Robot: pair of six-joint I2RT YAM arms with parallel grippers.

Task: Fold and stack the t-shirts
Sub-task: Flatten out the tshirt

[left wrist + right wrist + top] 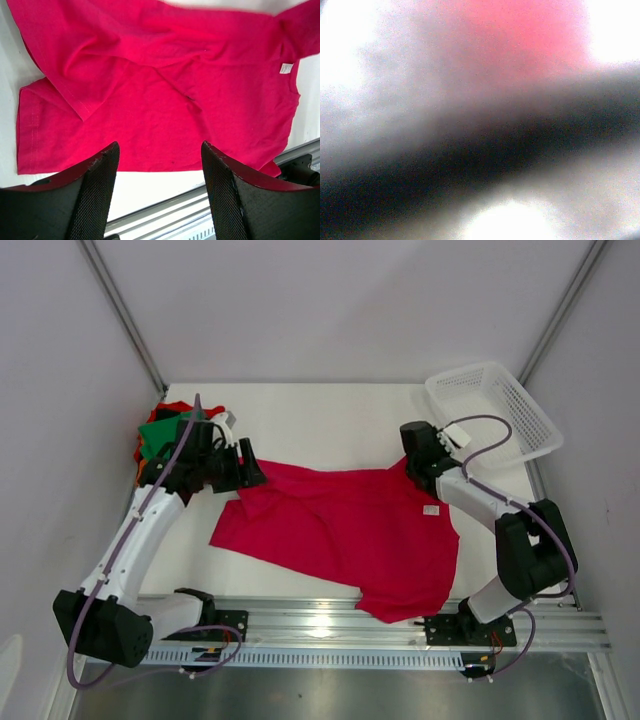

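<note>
Top view: red shirt (pixel 340 530) lies spread on table (pixel 330 425), centre, front hem over the near edge, white tag (pixel 432 509) twd its right side. L gripper (pixel 250 472) sits at the shirt's far-left corner. R gripper (pixel 412 468) is at the far-right corner, pressed together; cloth runs up to it, can't tell if caught. Pile (pixel 160 435) of green, orange and red shirts is in the far-left corner. Basket (pixel 495 410) is far right.

L wrist: fingers (pixel 100 190) spread, nothing btwn them, shirt wrinkled beyond, one flap folded over.

R wrist: all blur, pink-red at top, dark band across.
</note>
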